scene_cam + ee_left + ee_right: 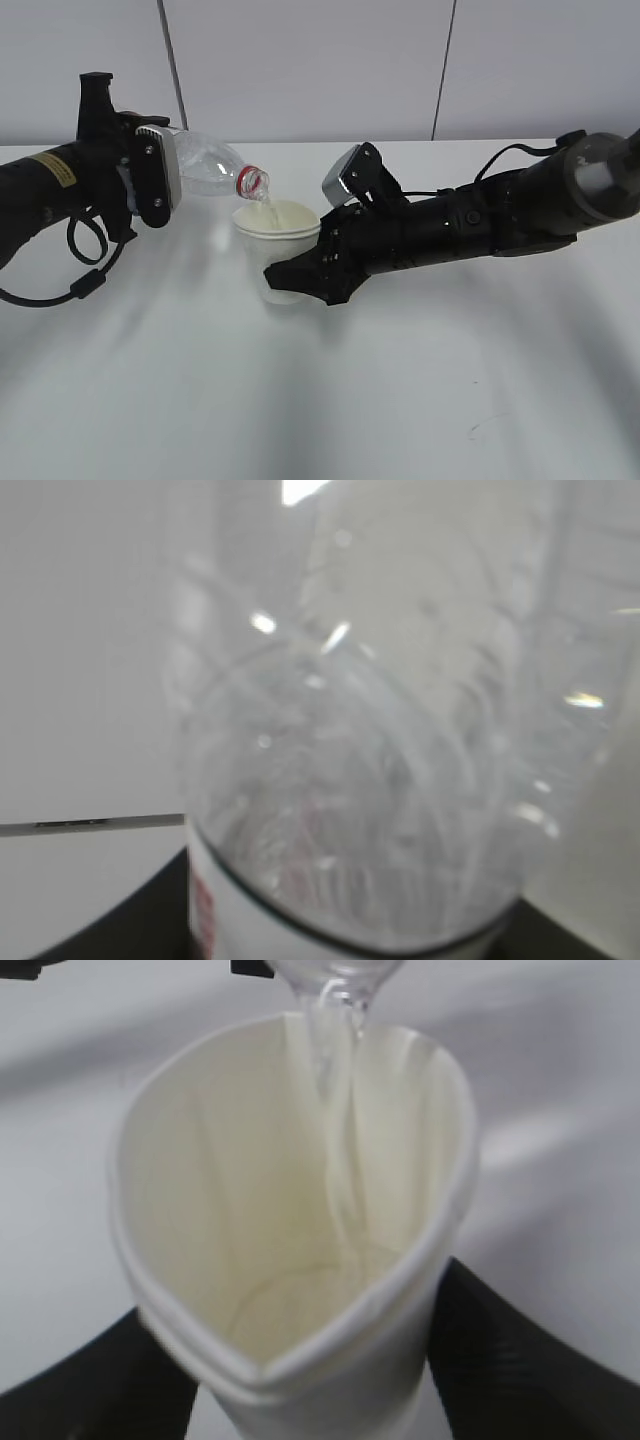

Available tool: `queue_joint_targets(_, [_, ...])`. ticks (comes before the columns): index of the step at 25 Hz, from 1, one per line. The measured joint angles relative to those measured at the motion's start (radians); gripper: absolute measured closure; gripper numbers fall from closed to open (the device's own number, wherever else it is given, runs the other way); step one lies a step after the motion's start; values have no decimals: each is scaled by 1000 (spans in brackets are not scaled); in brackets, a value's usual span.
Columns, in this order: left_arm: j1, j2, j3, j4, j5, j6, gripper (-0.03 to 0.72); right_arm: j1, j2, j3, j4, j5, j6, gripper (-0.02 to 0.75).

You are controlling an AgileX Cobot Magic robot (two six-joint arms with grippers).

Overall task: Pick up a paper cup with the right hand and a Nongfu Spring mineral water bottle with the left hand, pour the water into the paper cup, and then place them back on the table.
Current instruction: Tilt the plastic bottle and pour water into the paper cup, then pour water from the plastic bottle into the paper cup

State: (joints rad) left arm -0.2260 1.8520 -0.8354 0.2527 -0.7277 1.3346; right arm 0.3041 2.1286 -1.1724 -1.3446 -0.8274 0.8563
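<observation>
Backdrop: pale grey wall panels with dark seams stand behind the table (pixel 330 400), a plain white top that fills the lower part of the exterior view.
Paper cup (pixel 277 232): off-white, held clear above the table near its middle; its rim is squeezed out of round into a pinched teardrop shape in the right wrist view (pixel 290 1260).
Right hand (pixel 295 276): black gripper reaching to the cup from the cup's right, its fingers (pixel 500 1360) pressed against both sides of the cup's wall, pinching it (the squeeze shows plainly in the bent rim).
Nongfu Spring mineral water bottle (pixel 212 166): clear plastic, tipped well over to the cup's upper left, with its red neck ring and open mouth just above the cup's rim; the left wrist view shows its body close up (pixel 400 780), blurred, with a strip of red-and-white label at the bottom.
Water: a thin stream runs from the bottle's mouth down the cup's inner wall, and a little seems to lie at the cup's bottom, though the glare makes this hard to judge.
Left hand (pixel 140 190): black gripper left of the cup, clamped around the bottle's lower body, with a yellow sticker on its arm and looped black cables hanging below.
</observation>
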Motion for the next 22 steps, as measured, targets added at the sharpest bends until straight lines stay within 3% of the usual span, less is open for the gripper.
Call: queue_joint_targets(22, [0, 0, 0, -2, -22, 33, 367, 0, 0, 0, -1, 0, 0, 241])
